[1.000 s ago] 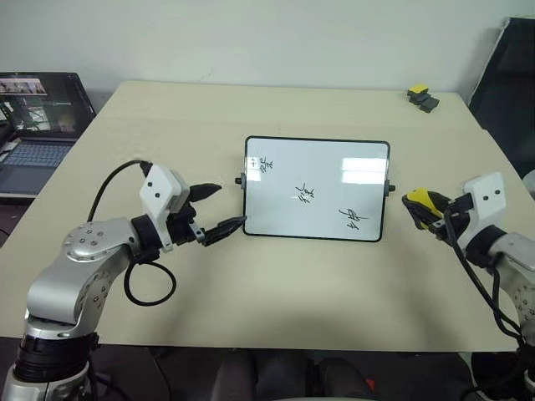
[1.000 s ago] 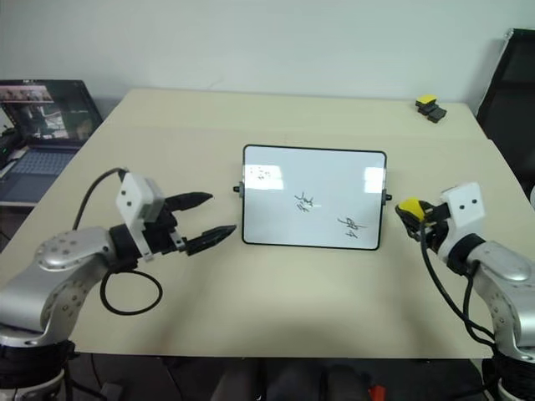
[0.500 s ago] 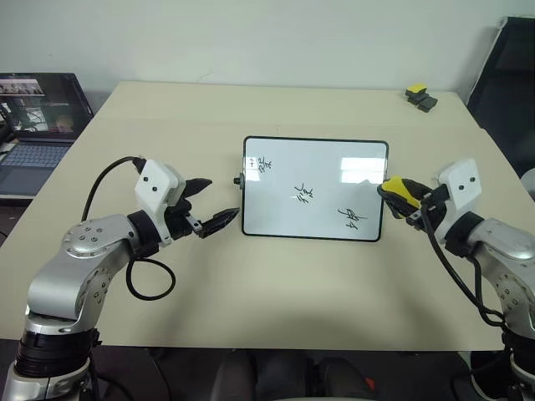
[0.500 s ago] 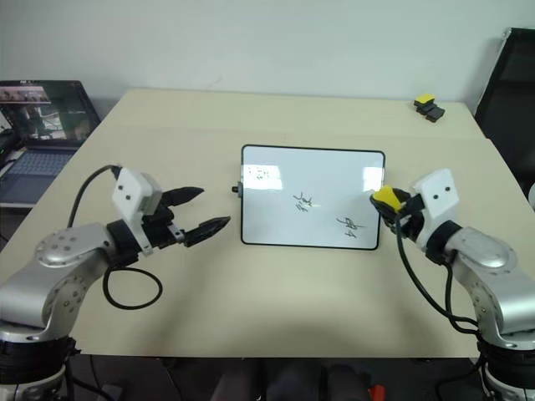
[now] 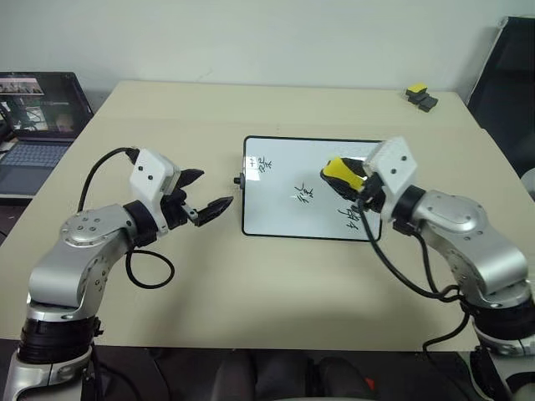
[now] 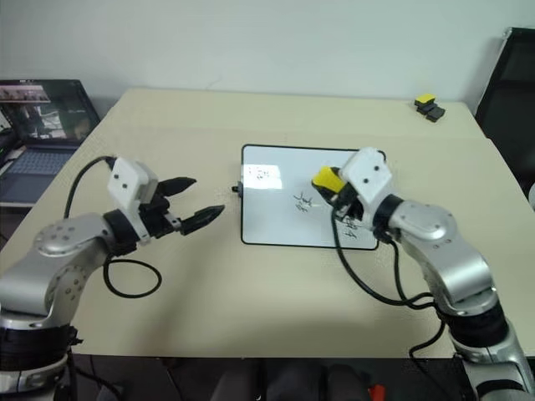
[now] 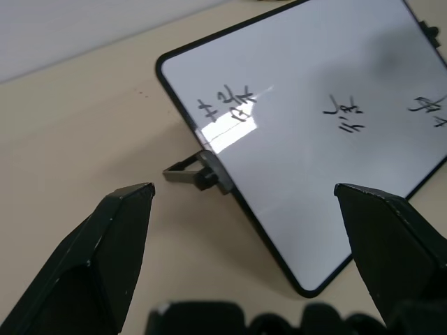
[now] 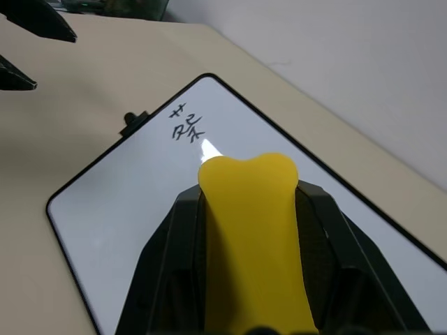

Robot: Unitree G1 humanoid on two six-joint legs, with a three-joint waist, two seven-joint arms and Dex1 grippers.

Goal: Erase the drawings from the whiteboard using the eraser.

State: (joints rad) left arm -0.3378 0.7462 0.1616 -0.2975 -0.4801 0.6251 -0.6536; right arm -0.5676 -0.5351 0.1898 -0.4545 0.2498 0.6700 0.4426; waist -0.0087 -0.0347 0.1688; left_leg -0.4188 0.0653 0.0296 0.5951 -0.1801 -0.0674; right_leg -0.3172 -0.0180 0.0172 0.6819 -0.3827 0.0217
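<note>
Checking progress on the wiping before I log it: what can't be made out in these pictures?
- Whether the eraser touches the whiteboard: head views, its underside is hidden.
- The drawing nearest the right hand: partly covered by that hand in the head views.
- The middle drawing: hidden behind the eraser in the right wrist view.
- What the drawings read: too small in the head views.
- The laptop: cut off by the picture's edge.

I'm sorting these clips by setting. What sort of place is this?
Probably an office or lab room: a plain beige table against a bare white wall, an open laptop lit up beside it, and a small whiteboard with marker scribbles.
</note>
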